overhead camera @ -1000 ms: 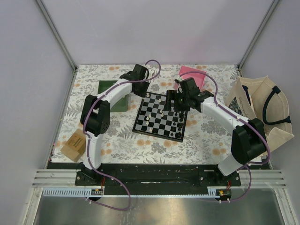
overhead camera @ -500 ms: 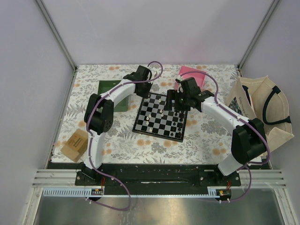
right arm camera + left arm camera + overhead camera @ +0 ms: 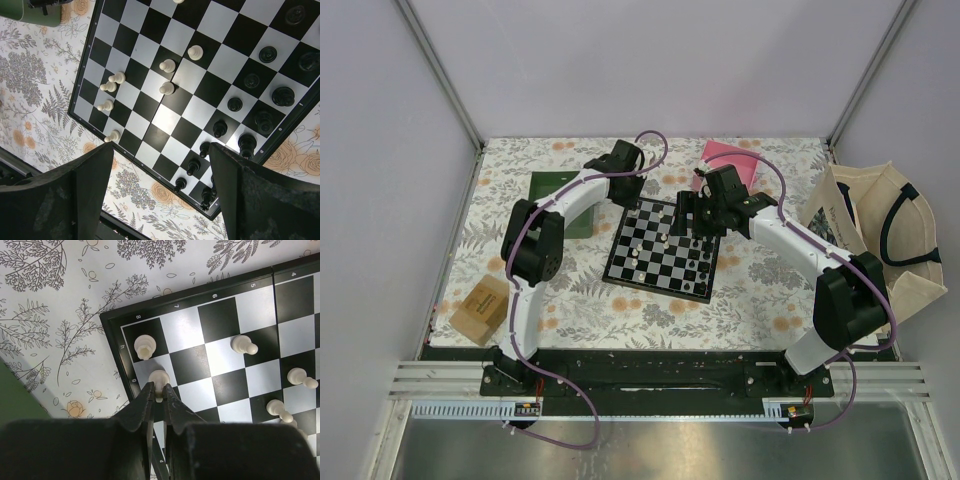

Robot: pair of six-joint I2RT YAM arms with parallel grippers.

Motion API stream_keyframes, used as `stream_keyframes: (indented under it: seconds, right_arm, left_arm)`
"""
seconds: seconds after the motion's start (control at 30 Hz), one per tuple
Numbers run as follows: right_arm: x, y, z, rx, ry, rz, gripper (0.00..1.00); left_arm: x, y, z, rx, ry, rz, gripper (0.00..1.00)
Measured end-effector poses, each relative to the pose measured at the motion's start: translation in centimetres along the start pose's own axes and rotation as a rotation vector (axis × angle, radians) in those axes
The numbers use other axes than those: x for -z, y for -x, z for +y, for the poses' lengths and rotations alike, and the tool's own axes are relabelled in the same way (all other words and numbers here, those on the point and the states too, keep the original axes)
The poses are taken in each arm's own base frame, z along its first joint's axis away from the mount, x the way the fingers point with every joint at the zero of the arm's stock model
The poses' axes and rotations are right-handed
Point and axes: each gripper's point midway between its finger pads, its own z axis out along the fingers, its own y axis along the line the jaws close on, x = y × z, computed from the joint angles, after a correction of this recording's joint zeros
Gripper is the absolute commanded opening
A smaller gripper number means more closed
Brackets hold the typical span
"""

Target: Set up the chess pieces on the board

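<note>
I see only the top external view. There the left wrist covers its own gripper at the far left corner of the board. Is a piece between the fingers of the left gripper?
Observer: Yes. In the left wrist view the left gripper is closed on a white piece, over the white edge square next to the corner of the board.
Operator: Thank you. And the right gripper, does it carry something?
Observer: No. The right wrist view shows the right gripper wide open above the board, with nothing held between its fingers.
</note>
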Motion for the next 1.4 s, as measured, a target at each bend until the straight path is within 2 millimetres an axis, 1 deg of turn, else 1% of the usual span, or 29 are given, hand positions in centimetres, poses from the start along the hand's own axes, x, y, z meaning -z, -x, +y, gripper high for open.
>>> stream_keyframes:
  seconds: [0.17,0.2,0.47,0.57,0.67,0.73,0.8,0.87,1.0,1.1,1.17,1.23,1.27,1.33,1.4]
  right_arm:
    - [0.0,0.0,0.0,0.000,0.000,0.000,0.86]
    - [0.0,0.0,0.0,0.000,0.000,0.000,0.86]
    - [0.0,0.0,0.0,0.000,0.000,0.000,0.87]
    - [0.0,0.0,-0.1,0.000,-0.001,0.000,0.86]
    - [0.0,-0.1,-0.2,0.000,-0.003,0.003,0.86]
    - [-0.1,-0.2,-0.2,-0.002,-0.004,0.005,0.86]
    - [-0.1,-0.2,-0.2,-0.002,-0.003,0.005,0.87]
    - [-0.1,-0.2,-0.2,-0.002,-0.003,0.005,0.87]
    - [-0.1,-0.2,-0.2,-0.002,-0.003,0.004,0.87]
    - [-0.1,-0.2,-0.2,-0.002,-0.002,0.005,0.87]
    - [-0.1,-0.2,-0.2,-0.004,-0.002,0.005,0.87]
    - [-0.1,-0.2,-0.2,-0.005,-0.002,0.005,0.87]
    - [-0.1,-0.2,-0.2,-0.005,-0.002,0.005,0.87]
    - [-0.1,-0.2,-0.2,-0.005,-0.002,0.005,0.87]
    - [-0.1,-0.2,-0.2,-0.005,-0.002,0.005,0.87]
  left_arm:
    - [0.0,0.0,0.0,0.005,0.001,0.000,0.24]
    - [0.0,0.0,0.0,0.006,0.001,0.000,0.30]
    - [0.0,0.0,0.1,0.007,0.006,-0.001,0.33]
    - [0.0,0.2,0.1,0.008,0.008,-0.008,0.37]
    - [0.2,0.7,0.1,0.013,0.008,-0.035,0.45]
    - [1.2,0.8,0.1,0.014,0.014,-0.053,0.52]
    - [2.9,1.4,0.2,0.015,0.025,-0.095,0.60]
    - [5.3,2.5,0.4,0.015,0.044,-0.154,0.63]
    - [10.8,5.8,1.2,0.024,0.086,-0.315,0.66]
    - [13.4,7.2,2.7,0.046,0.123,-0.395,0.66]
    - [14.1,7.1,4.5,0.076,0.157,-0.411,0.65]
    - [14.1,6.3,6.6,0.110,0.190,-0.401,0.62]
    - [13.9,5.6,8.0,0.135,0.214,-0.386,0.61]
    - [13.7,4.2,10.1,0.172,0.252,-0.350,0.58]
    - [13.7,3.3,11.7,0.200,0.283,-0.326,0.56]
